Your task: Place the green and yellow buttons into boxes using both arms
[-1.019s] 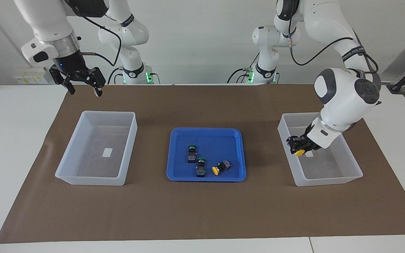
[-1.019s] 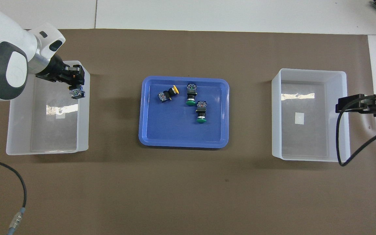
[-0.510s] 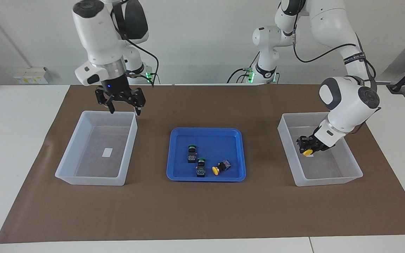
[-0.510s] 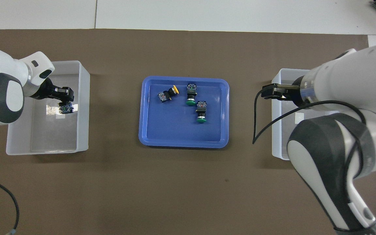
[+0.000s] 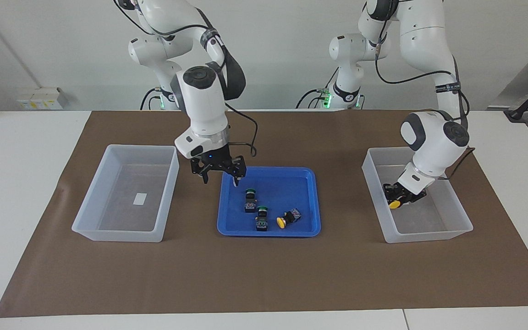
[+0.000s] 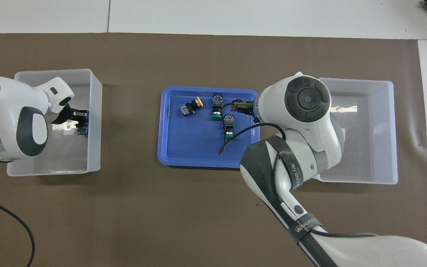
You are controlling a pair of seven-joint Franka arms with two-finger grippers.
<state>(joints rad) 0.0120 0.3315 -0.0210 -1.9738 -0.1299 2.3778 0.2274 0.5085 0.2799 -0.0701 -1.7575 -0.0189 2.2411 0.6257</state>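
My left gripper (image 5: 399,198) is shut on a yellow button (image 5: 395,203) and holds it low inside the box (image 5: 429,233) at the left arm's end; it also shows in the overhead view (image 6: 80,120) with the button's body (image 6: 83,129). My right gripper (image 5: 219,175) is open and empty over the blue tray's (image 5: 291,188) edge nearest the right arm's box. In the tray lie two green buttons (image 5: 250,199) (image 5: 261,218) and one yellow button (image 5: 288,219). The box (image 5: 117,234) at the right arm's end holds only its sticker.
A brown mat (image 5: 264,275) covers the table under the tray and both boxes. In the overhead view the right arm (image 6: 306,111) hides one end of the tray (image 6: 191,144) and part of its box (image 6: 391,129).
My right arm has swung from past its box, over the box, to the tray's edge. My left gripper has carried the yellow button deeper into its box.
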